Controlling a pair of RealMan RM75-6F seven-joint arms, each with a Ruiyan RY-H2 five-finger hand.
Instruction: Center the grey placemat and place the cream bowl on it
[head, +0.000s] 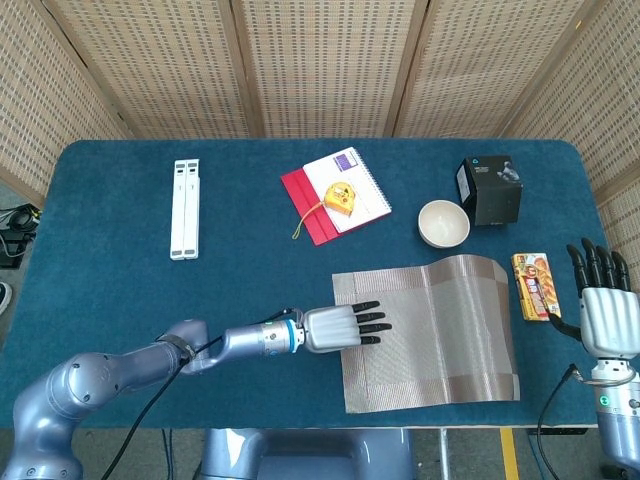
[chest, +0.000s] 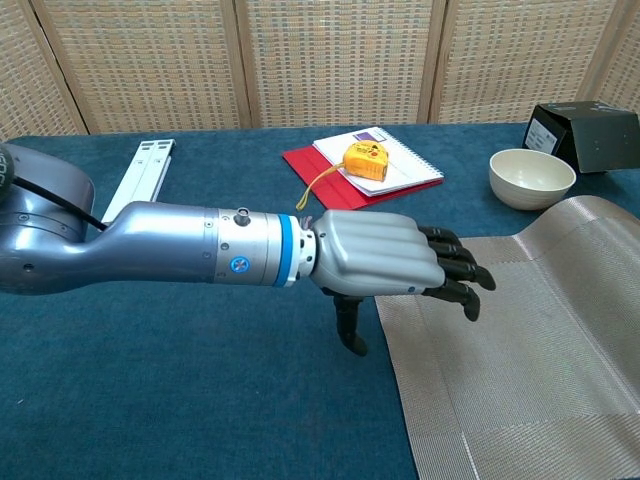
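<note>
The grey placemat (head: 428, 333) lies on the blue bench (head: 120, 290), toward the right front part, with its far right corner curled up; the cream bowl (head: 443, 223) stands just behind this edge, beside a black box (head: 491, 190). The left robot hand (head: 343, 327) is flat, palm down, with fingers (chest: 455, 272) stretched and a little apart over the left edge of the placemat, thumb pointing down; it holds nothing. The right robot hand (head: 603, 305) is level at the right edge of the bench, fingers spread, also holding nothing, near a small orange packet (head: 534, 286). A yellow tape measure (head: 340, 199) rests on a notebook (head: 345, 190) further back.
</note>
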